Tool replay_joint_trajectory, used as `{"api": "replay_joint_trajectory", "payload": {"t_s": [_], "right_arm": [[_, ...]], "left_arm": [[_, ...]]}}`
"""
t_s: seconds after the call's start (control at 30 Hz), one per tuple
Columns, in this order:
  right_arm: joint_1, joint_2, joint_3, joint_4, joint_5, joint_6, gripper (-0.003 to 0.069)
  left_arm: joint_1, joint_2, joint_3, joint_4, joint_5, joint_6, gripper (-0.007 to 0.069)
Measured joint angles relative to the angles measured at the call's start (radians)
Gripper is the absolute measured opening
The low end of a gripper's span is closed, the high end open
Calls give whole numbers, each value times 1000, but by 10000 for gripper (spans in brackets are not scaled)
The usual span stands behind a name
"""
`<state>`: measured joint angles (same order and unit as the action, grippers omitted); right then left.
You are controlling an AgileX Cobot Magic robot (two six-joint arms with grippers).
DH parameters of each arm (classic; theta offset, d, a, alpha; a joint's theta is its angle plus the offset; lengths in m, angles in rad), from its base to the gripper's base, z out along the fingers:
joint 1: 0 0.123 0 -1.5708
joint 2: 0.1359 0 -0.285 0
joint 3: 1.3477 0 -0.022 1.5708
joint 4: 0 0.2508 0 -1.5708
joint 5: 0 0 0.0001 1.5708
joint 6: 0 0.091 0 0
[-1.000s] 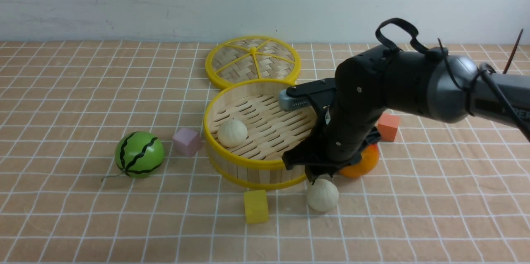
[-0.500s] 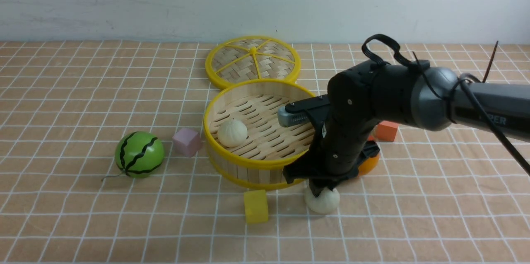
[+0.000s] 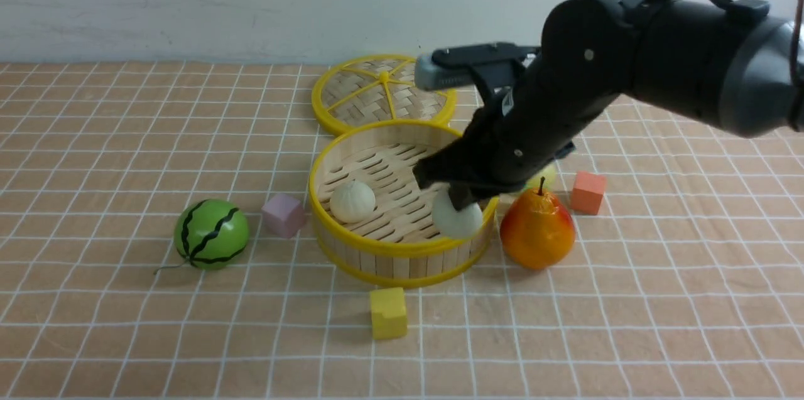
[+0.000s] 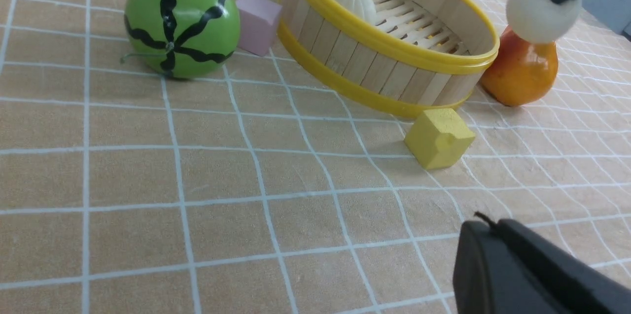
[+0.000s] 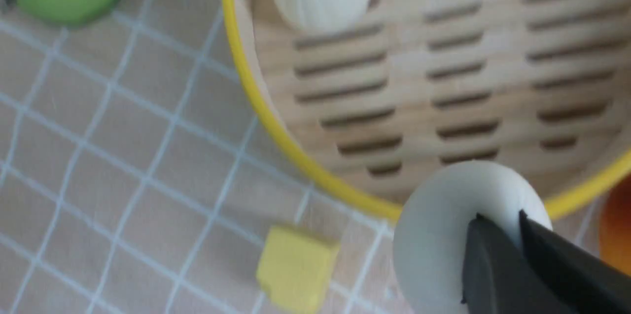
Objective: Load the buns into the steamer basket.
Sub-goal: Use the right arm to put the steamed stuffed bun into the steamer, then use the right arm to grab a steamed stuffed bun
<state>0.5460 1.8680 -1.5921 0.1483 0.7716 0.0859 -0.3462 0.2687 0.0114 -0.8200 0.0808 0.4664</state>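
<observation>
Your left gripper (image 4: 488, 240) sits raised over the cloth, closed and empty as far as its own camera shows; leave it parked there. Moving right, the steamer basket (image 3: 389, 265) has one white bun (image 3: 352, 201) lying on its slats near the left wall. Your right gripper (image 3: 461, 202) is pinched tight on the pleated top of a second white bun (image 3: 457, 219), which hangs above the basket's near right rim, lifted clear of the cloth but not fully inside the ring.

The grip is on the crown only, so I'd move slowly and avoid swinging. Carry the bun inward until it is over bare slats, apart from the first bun and away from the wall. Lower it until it nearly touches, then let go gently so it settles instead of rolling.

Further right, behind the pear (image 3: 537, 230), a sliver of pale yellow fruit (image 3: 548, 175) shows under the arm, outside the basket.
</observation>
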Motion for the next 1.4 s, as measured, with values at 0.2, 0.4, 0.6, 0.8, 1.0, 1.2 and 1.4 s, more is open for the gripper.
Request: {"api": "replay_joint_trajectory", "payload": {"t_s": [0.2,0.4,0.6,0.8,1.0,1.2,1.4], "right_arm": [[-6,137,-1,3,-213,0,85],[-6,200,2,4,-256,0,339],[-17,76,4,-40,-216,0,535],[-129,-44,-3,-189,-96,65,485],[-257,46,-8,-148,-4,50,278],[-290,186,-116,-81,-35,27,246],[-305,262,-203,-48,-57,23,278]], "left_arm": [[0,0,0,0,0,0,15],[0,0,0,0,0,0,21],[0,0,0,0,0,0,29],[0,0,0,0,0,0,33],[0,0,0,0,0,0,38],[0,0,0,0,0,0,38],[0,0,0,0,0,0,39]]}}
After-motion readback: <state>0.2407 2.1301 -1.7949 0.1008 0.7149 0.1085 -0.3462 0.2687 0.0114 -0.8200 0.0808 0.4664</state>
